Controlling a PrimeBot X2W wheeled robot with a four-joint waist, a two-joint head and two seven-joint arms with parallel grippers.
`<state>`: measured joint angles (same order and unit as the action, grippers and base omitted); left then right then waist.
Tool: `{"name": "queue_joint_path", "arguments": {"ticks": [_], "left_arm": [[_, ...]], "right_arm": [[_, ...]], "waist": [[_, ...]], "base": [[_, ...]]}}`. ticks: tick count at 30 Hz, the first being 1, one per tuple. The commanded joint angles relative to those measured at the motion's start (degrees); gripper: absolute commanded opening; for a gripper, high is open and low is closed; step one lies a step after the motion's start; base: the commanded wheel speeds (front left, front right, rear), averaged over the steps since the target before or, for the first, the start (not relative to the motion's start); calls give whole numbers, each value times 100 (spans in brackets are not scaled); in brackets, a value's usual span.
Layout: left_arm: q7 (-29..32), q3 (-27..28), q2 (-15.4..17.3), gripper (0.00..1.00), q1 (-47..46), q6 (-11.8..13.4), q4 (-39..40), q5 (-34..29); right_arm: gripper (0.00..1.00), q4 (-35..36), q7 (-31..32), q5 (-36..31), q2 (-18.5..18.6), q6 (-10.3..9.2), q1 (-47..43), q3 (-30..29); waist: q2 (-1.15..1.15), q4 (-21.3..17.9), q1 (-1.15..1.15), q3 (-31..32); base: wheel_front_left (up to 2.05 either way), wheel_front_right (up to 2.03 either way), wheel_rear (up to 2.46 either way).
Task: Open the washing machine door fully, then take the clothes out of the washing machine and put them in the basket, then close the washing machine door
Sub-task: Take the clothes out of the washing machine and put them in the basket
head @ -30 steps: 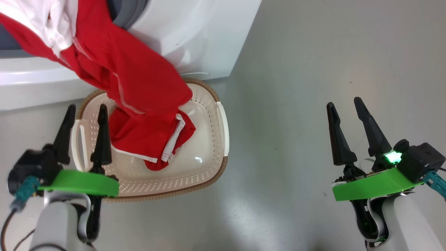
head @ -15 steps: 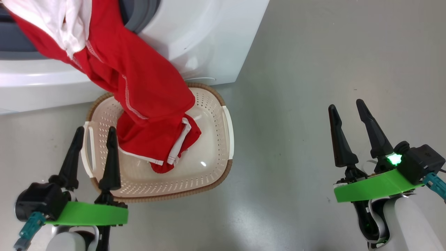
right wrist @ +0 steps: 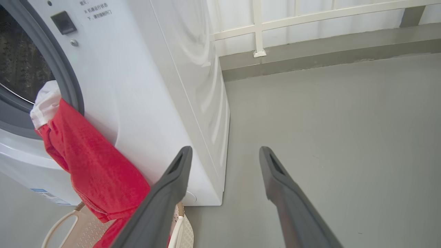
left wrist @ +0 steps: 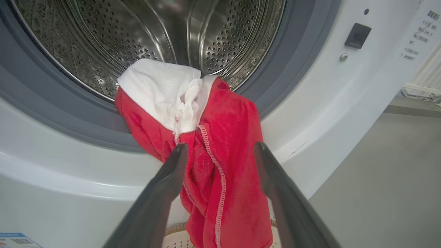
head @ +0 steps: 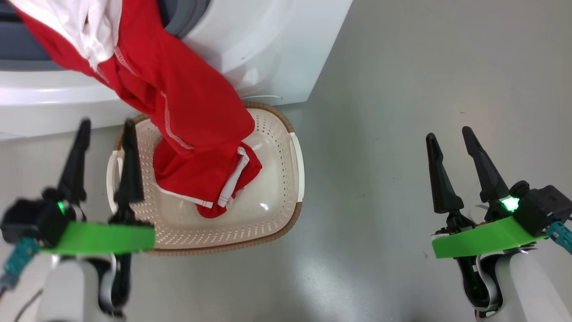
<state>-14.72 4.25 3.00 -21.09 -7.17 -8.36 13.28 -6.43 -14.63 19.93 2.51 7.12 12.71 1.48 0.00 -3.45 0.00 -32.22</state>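
Observation:
The washing machine (head: 268, 44) stands open at the upper left, its steel drum (left wrist: 155, 31) showing; the washing machine door is out of view. Red clothes (head: 196, 112) with a white piece (left wrist: 158, 82) hang over the grey rubber ring and trail down into the cream basket (head: 277, 147) on the floor in front. My left gripper (head: 107, 121) is open over the basket's left end, fingers pointing at the hanging clothes (left wrist: 224, 120) and apart from them. My right gripper (head: 448, 133) is open above bare floor, far right of the basket, holding nothing.
Grey floor (head: 402, 89) stretches wide to the right of the machine and basket. In the right wrist view a white railing (right wrist: 258, 27) and a low kerb run along the back. The machine's side panel (right wrist: 193, 86) is left of the right gripper (right wrist: 224, 148).
The left gripper drew back toward me, then came forward again beside the basket's left end. The head camera shifted slightly. Clothes, basket and right arm stayed put.

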Motion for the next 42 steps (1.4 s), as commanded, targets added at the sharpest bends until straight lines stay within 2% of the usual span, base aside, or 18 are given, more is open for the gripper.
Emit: {"name": "queue_joint_path", "arguments": {"ticks": [1,9,26,38,39,40,41,42], "left_arm": [[-28,196,148,100,-63,-32,69,19],[-28,414,357,100,-1136,-32,-663,-122],[-28,524,914,100,-3206,-10,-3316,-586],[-28,428,1225,100,-4115,180,-4319,-928],[-28,417,1266,83,-4234,186,-4529,-940],[-28,413,1282,40,-4277,182,-4574,-940],[-28,403,1295,4,-4305,174,-4598,-944],[-28,392,1302,0,-4323,165,-4605,-945]], "right_arm": [[100,119,-37,-77,37,36,-154,102],[100,106,-37,-225,37,36,-113,168],[100,161,-37,-231,37,36,51,401],[100,199,-37,-128,37,36,112,463],[100,196,-37,-116,37,36,122,470],[100,193,-37,-112,37,36,126,476],[100,193,-37,-105,37,36,128,474],[100,196,-37,-99,37,36,129,467]], "waist": [[0,10,0,-9],[0,-74,0,-70],[0,-492,0,-435],[0,-716,0,-580],[0,-737,0,-585],[0,-747,0,-585],[0,-754,0,-583],[0,-753,0,-581]], "base": [[0,0,0],[0,0,0],[0,0,0],[0,0,0],[0,0,0],[0,0,0],[0,0,0],[0,0,0]]}}
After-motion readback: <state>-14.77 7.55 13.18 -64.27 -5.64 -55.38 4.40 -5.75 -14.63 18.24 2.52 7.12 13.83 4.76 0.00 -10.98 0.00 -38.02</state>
